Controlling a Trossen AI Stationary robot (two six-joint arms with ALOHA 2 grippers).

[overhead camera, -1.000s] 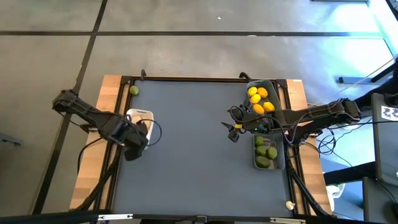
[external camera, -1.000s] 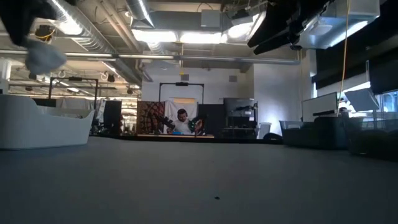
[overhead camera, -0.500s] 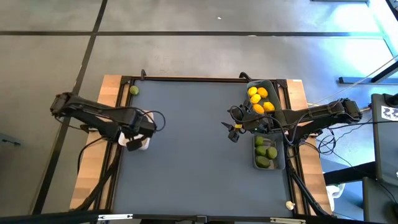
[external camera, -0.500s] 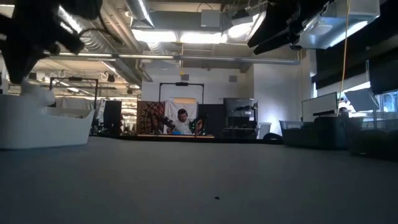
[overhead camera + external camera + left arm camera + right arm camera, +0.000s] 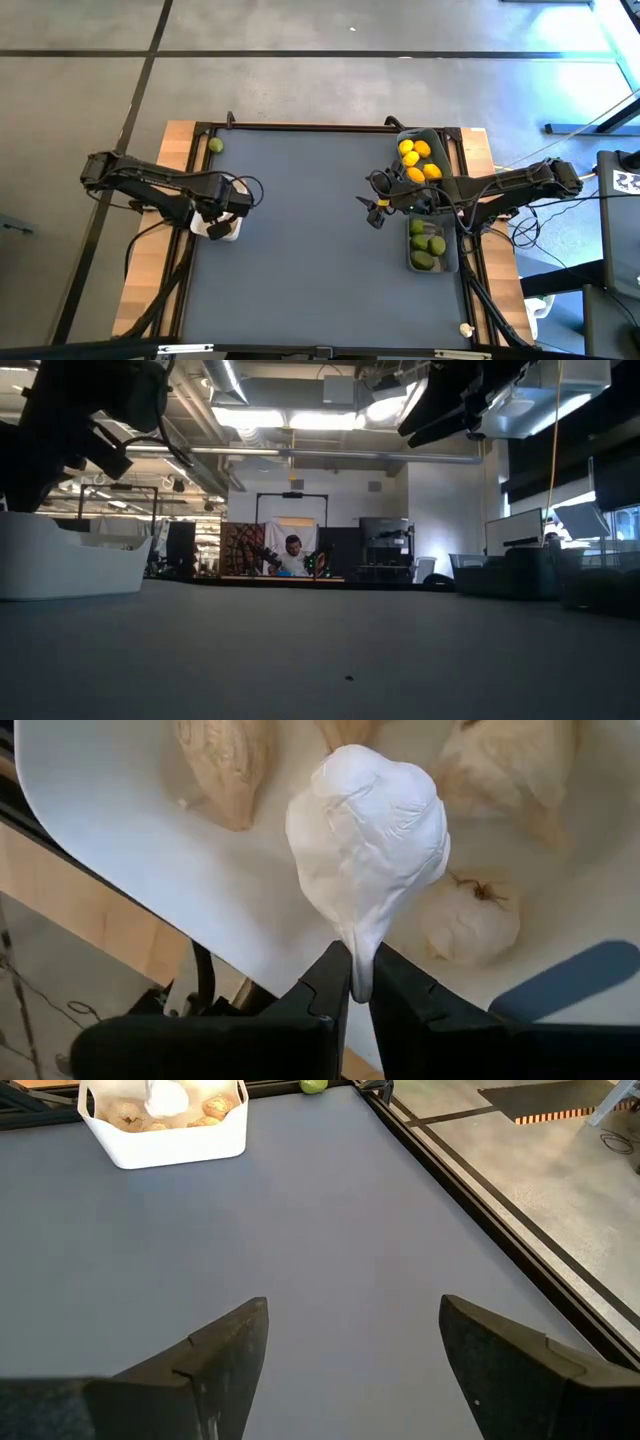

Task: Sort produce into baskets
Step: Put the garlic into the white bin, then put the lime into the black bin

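The left wrist view alone shows the grip: the left gripper has its jaws closed on the thin stem end of a white garlic bulb, which hangs over the open white basket. Four more garlic bulbs lie on that basket's floor, one of them just beside the held bulb. In the high view the same gripper covers most of the white basket at the table's left edge, and the bulb cannot be made out there. The low view shows only the basket's side wall with the left arm dark above it.

The right gripper hangs over the table's right half, beside the two other baskets, jaws spread wide and holding nothing; the right wrist view confirms bare grey table between its fingers.

The dark grey basket at the far right corner holds yellow-orange lemons. The blue-grey basket on its near side holds green limes. The right arm crosses between these two.

One lime sits loose near the table's far left corner. A small pale piece lies at the near right corner; its kind cannot be told. The low view shows a person well beyond the table.
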